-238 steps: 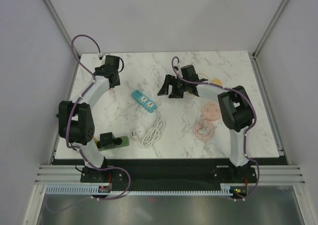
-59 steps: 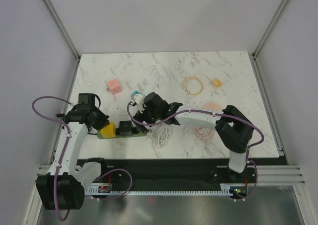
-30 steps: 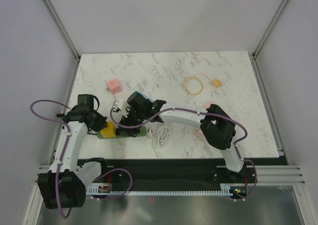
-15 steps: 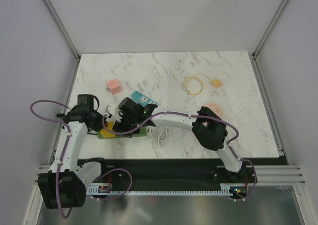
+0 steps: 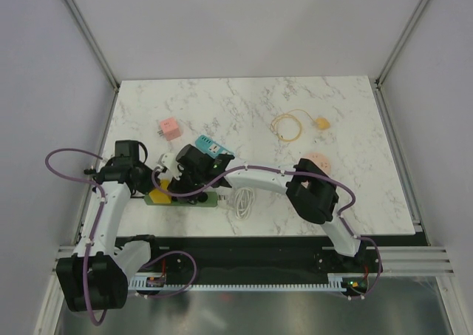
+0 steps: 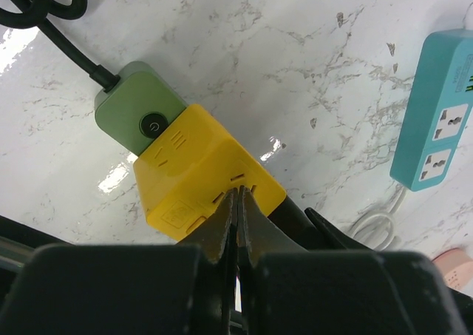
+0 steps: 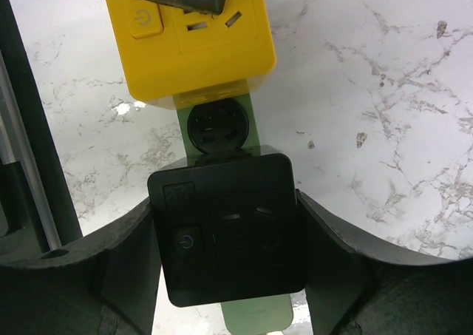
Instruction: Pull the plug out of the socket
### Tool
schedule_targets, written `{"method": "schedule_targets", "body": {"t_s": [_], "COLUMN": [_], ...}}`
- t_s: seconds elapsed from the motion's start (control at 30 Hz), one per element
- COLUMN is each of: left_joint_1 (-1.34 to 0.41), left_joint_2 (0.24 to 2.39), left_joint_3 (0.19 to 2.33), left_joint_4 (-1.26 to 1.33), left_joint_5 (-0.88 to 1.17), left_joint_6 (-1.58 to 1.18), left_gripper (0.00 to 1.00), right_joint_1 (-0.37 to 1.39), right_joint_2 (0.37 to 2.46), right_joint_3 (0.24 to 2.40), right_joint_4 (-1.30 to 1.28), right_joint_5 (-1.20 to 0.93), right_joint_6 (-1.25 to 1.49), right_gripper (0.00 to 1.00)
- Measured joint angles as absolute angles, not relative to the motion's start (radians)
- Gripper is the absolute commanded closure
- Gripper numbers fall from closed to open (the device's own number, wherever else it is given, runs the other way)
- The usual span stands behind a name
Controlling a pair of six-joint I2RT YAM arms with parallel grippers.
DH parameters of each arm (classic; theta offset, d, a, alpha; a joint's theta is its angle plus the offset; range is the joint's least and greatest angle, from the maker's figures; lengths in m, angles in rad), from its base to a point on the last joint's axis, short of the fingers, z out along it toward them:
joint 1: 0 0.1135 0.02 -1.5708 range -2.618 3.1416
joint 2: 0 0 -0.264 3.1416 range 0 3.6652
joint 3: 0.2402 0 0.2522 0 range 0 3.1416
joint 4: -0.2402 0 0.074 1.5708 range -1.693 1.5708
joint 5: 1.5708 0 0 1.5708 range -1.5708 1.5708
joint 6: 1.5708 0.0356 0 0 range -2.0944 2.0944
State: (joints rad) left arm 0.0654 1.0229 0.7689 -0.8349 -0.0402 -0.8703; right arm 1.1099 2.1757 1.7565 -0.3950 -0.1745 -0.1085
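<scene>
two power strips (image 5: 209,199) (image 5: 215,149), two robot arms (image 5: 103,211) (image 5: 266,178)

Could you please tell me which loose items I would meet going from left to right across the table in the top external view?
pink cube adapter → teal power strip → white coiled cable → yellow cable loop → small yellow adapter

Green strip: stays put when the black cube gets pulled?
Probably not alone: the green strip looks slim and light on glossy marble, so it may lift or slide with the black cube. The left gripper, resting on the yellow cube, likely anchors it.
</scene>
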Motion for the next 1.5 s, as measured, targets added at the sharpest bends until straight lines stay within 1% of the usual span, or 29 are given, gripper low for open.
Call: {"method": "schedule_targets", "body": {"t_s": [0.1,0.13,0.2,0.23,0.27,0.3,0.33,0.37,0.43,0.5,0.67,0.8,0.93,1.1,1.3,1.5], "left_joint_1": [0.066,0.066,0.066,0.065,0.065,0.065,0.065,0.065,0.072,0.068,0.065,0.065,0.081,0.184,0.432,0.45], "left_joint_2": [1.004,1.0,0.985,0.973,0.956,0.936,0.914,0.897,0.865,0.847,0.831,0.81,0.808,0.901,1.066,1.147], "left_joint_3": [0.765,0.765,0.765,0.767,0.772,0.78,0.794,0.807,0.823,0.839,0.8,0.728,0.726,0.759,0.723,0.691], "left_joint_4": [-0.826,-0.825,-0.828,-0.829,-0.83,-0.831,-0.831,-0.83,-0.831,-0.82,-0.779,-0.777,-0.776,-0.77,-0.692,-0.617], "left_joint_5": [-0.027,-0.023,-0.004,0.009,0.015,0.027,0.033,0.035,0.033,0.065,0.142,0.168,0.166,0.183,0.316,0.358], "left_joint_6": [-0.841,-0.827,-0.798,-0.785,-0.765,-0.754,-0.746,-0.732,-0.727,-0.727,-0.727,-0.729,-0.746,-0.786,-0.846,-0.875], "left_gripper": [0.98,0.96,0.89,0.68,0.55,0.45,0.3,0.27,0.23,0.23,0.28,0.28,0.26,0.25,0.27,0.31], "right_joint_1": [1.111,1.111,1.113,1.113,1.112,1.109,1.106,1.102,1.084,1.062,0.998,0.957,0.938,0.936,0.937,0.936], "right_joint_2": [2.158,2.153,2.146,2.144,2.142,2.141,2.141,2.141,2.132,2.132,2.132,2.132,2.123,2.102,2.085,2.082], "right_joint_3": [1.716,1.705,1.688,1.682,1.676,1.674,1.673,1.673,1.67,1.67,1.661,1.637,1.6,1.555,1.526,1.516], "right_joint_4": [-0.352,-0.34,-0.323,-0.315,-0.307,-0.303,-0.299,-0.297,-0.284,-0.291,-0.284,-0.245,-0.192,-0.159,-0.144,-0.128], "right_joint_5": [-0.17,-0.166,-0.157,-0.155,-0.156,-0.157,-0.16,-0.163,-0.177,-0.181,-0.191,-0.228,-0.266,-0.295,-0.309,-0.322], "right_joint_6": [-0.106,-0.105,-0.103,-0.099,-0.095,-0.087,-0.073,-0.057,-0.009,0.036,0.133,0.183,0.206,0.207,0.209,0.21], "right_gripper": [1.0,1.0,1.0,1.0,1.0,1.0,1.0,1.0,1.0,1.0,1.0,1.0,1.0,1.0,1.0,1.0]}}
